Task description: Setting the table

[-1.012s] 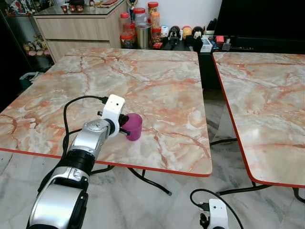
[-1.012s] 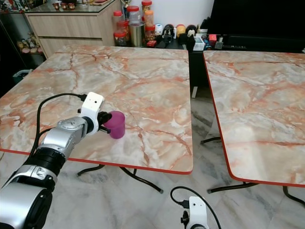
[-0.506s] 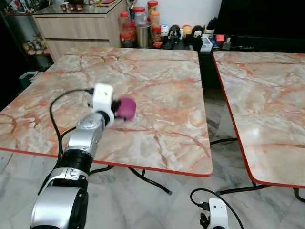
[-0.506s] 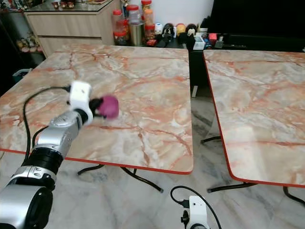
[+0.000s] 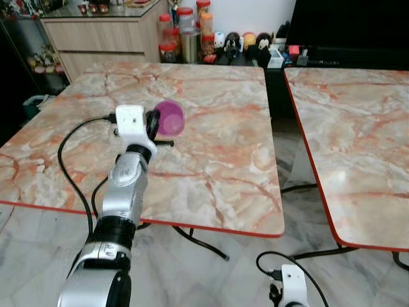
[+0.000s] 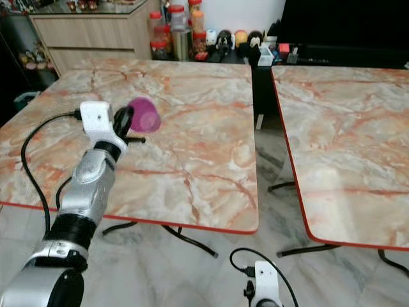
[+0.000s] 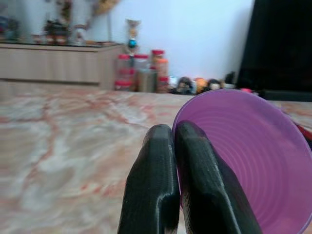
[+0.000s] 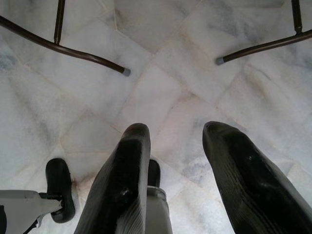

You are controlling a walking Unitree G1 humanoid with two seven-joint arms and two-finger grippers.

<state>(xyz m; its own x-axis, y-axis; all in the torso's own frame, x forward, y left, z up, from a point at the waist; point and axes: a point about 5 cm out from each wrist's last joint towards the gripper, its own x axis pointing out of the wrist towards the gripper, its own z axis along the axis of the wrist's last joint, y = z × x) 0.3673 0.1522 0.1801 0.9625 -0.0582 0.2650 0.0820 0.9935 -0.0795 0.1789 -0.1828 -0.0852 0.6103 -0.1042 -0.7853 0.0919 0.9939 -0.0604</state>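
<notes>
Nearest, the right gripper hangs idle over the pale floor tiles, its fingers spread apart; in the eye views only its white wrist block, cable and part of its black fingers show at the bottom edge, the rest cut off. Beyond it, the left gripper is raised above the left marble table, its fingers pinching the rim of the purple cup. The cup is tipped on its side in the air, and the cup's right part is cut off in the left wrist view. Since a second ago, when it stood by the near edge, it has been carried up and farther in. At the far end, blurred jars stand beside a wooden cabinet.
</notes>
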